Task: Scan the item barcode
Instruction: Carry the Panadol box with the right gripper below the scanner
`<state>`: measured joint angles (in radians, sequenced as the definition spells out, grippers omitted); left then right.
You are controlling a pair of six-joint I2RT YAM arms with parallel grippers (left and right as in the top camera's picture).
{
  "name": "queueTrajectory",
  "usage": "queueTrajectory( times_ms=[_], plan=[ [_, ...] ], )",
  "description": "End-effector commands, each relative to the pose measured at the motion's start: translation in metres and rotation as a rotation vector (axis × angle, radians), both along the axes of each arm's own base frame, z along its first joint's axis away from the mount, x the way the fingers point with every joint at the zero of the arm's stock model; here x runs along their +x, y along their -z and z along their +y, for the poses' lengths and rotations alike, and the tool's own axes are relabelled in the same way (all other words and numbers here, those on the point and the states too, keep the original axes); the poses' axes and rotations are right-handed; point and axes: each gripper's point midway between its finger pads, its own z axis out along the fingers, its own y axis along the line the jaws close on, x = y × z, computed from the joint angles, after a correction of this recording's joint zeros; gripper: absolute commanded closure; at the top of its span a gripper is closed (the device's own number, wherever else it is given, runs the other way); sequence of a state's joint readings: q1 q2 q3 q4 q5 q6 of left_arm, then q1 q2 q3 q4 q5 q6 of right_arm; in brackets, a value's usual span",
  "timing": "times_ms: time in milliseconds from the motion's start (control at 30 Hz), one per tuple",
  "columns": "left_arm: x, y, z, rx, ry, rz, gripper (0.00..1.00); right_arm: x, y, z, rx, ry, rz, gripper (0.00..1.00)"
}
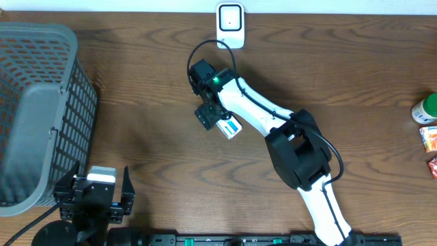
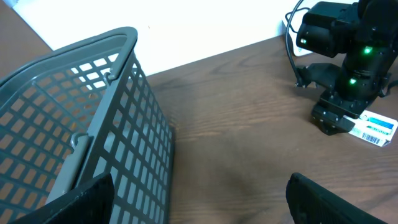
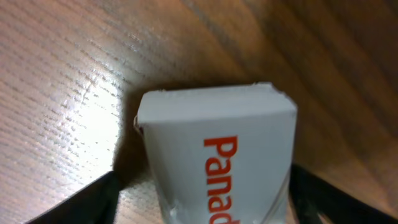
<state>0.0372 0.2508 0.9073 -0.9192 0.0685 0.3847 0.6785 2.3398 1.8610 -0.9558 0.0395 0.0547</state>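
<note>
r gripper (image 1: 212, 116) is reaching out over mid-table w/ its jaws standing open across one end of the white box (image 1: 231, 127). in the r wrist view the box is sitting btwn the two dark fingers (image 3: 87, 202). a strip of bare wood and shadow is showing btwn one finger and the box's side. the other finger is lying close to the opposite side, and it's not possible to tell if it's touching. orange-red letters "panad" are running along the box's face in that view.

from overhead the box is lying on the wooden table (image 1: 136, 102), skewed to the table edges, w/ its blue-and-white end poking out from under the gripper toward the arm's base. the l wrist view is showing that end resting on the wood, w/ print too small to read.

the white scanner (image 1: 230, 24) is standing at the far table edge, well apart from the box.

l gripper (image 1: 100, 183) is sitting at the near-left corner, just beside the grey mesh basket (image 1: 41, 102), w/ its jaws spread wide and nothing btwn them.

a green-capped bottle (image 1: 427, 108) and orange packets (image 1: 429, 138) are lying at the r edge, well apart from the box.
</note>
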Motion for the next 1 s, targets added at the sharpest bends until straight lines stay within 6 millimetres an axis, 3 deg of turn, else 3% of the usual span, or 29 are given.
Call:
queueTrajectory(
  times_ms=[0,267,433,733,967],
  plan=[
    [0.000,0.001,0.000,-0.012,-0.003,0.003,0.14,-0.011,0.019,-0.015,-0.067,-0.014,0.034,0.28],
    [0.000,0.001,0.000,-0.012,-0.003,0.003,0.14,-0.019,0.019,-0.009,-0.022,-0.030,0.085,0.32],
    [0.000,0.001,0.000,-0.012,-0.003,0.003,0.14,-0.025,0.014,-0.007,0.038,-0.028,0.153,0.42],
    [0.000,0.001,0.000,-0.012,-0.003,0.003,0.13,-0.022,-0.002,-0.015,0.129,0.025,0.226,0.49],
    [0.000,0.001,0.000,-0.012,-0.003,0.003,0.14,-0.021,-0.021,-0.008,0.217,0.026,0.238,0.51]
  ],
)
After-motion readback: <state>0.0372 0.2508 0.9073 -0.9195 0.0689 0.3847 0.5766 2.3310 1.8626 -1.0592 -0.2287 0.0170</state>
